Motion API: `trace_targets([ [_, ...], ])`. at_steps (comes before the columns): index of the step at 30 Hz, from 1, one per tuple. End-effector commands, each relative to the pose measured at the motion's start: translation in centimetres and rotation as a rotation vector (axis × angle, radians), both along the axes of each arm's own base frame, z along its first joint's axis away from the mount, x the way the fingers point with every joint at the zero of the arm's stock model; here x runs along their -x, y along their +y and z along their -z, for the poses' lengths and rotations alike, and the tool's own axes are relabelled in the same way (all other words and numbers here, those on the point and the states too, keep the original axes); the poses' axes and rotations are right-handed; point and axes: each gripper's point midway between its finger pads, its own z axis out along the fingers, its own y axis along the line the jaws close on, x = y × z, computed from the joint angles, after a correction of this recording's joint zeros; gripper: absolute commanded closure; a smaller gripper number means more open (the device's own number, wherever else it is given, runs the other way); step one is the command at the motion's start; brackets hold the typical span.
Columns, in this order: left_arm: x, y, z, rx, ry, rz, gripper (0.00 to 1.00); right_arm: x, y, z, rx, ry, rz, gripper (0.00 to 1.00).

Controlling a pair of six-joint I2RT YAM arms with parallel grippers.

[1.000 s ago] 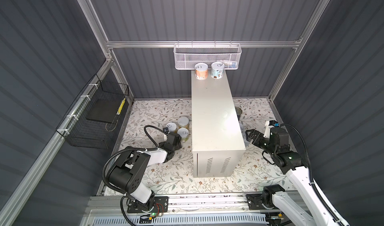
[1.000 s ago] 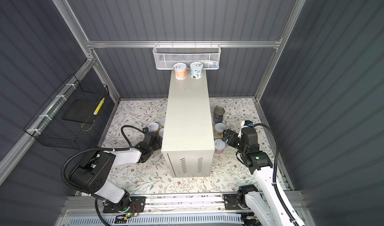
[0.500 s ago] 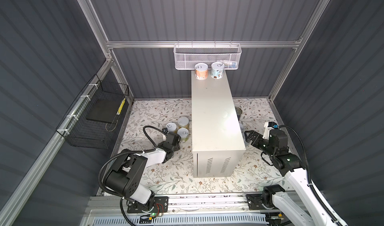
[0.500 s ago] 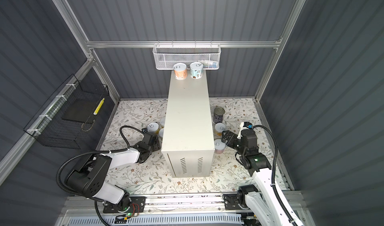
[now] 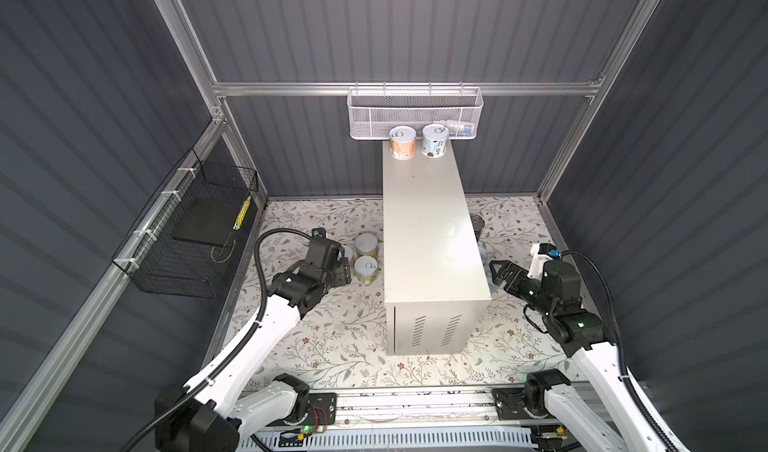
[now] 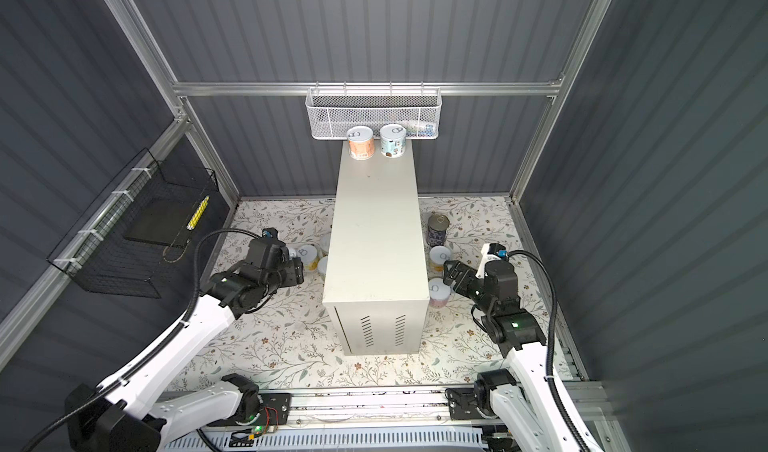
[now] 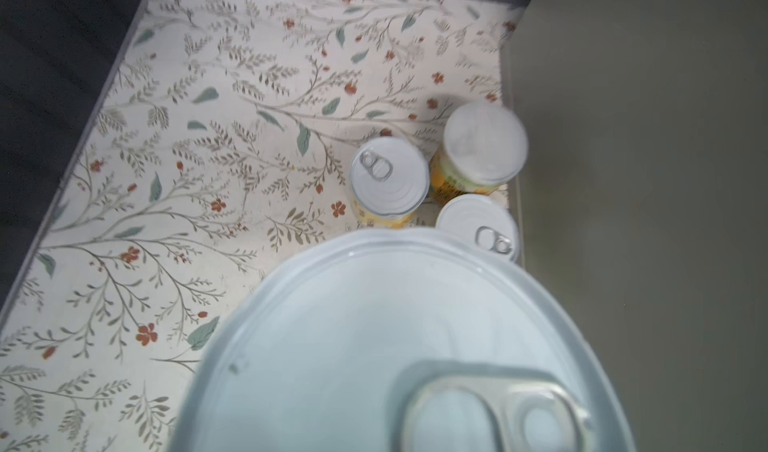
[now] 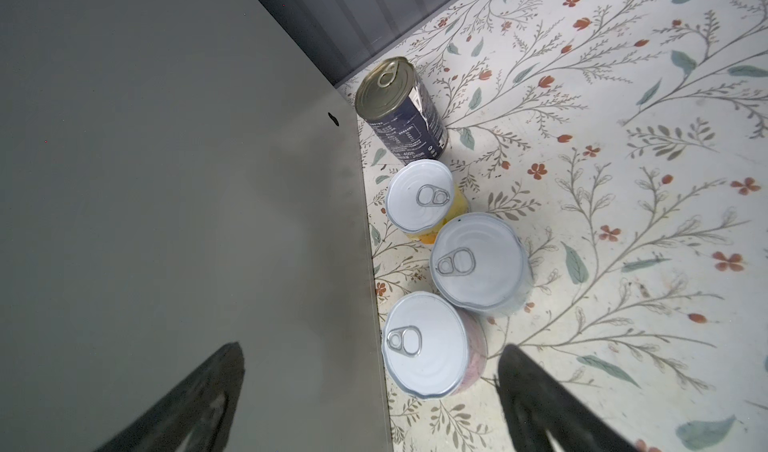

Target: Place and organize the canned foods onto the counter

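Step in hand: pick-up. Left gripper [image 5: 343, 269] judged clamped on a can [image 7: 374, 346], low beside the counter [image 5: 428, 229]. Right gripper [image 8: 372, 348] spread wide near the pink can [image 8: 424, 346], nothing held. Next: can to be lifted above the top and set by the orange can [image 5: 402, 144].

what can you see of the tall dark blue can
The tall dark blue can is a metal cylinder with a dull golden pull-tab lid and a navy label carrying small white print. It stands upright on the floral mat, close beside the beige counter, next to a yellow-labelled can. Nothing grips it.
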Motion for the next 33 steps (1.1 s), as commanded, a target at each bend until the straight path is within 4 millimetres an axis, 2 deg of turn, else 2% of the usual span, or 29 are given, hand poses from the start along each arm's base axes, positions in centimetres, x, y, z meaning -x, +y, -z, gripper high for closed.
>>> trace_targets([
  [1,2.1,-0.1,-3.8,-0.034,0.034,0.113,1.0,0.2,-0.3,-1.4,0.024,-0.023,0.002,0.04],
  [3,2.0,-1.3,-5.8,-0.029,0.051,0.189,1.0,0.2,-0.3,-1.9,0.028,-0.037,-0.001,0.04],
  [4,1.7,-2.0,-7.5,-0.024,0.046,0.224,1.0,0.1,-0.3,-2.1,0.028,-0.042,-0.001,0.04],
  [6,1.5,-2.9,-9.1,-0.026,0.071,0.283,1.0,0.1,-0.3,-2.5,0.028,-0.051,-0.003,0.04],
  [10,0.3,-4.4,-13.5,-0.008,0.015,0.346,1.0,0.3,-0.1,-3.3,0.019,-0.066,-0.011,0.04],
  [14,-0.9,-6.3,-16.4,0.021,-0.011,0.411,1.0,0.6,-0.2,-4.2,0.015,-0.095,-0.007,0.04],
  [22,-1.7,-11.2,-20.2,-0.054,-0.118,0.502,1.0,1.2,-0.1,-4.8,0.004,-0.097,-0.015,0.04],
  [29,-2.2,-15.0,-20.6,-0.045,-0.138,0.574,1.0,1.5,-0.2,-5.6,0.002,-0.12,-0.015,0.04],
  [33,-2.4,-16.4,-20.6,-0.03,-0.154,0.601,1.0,1.7,-0.2,-6.2,0.001,-0.133,-0.015,0.04],
])
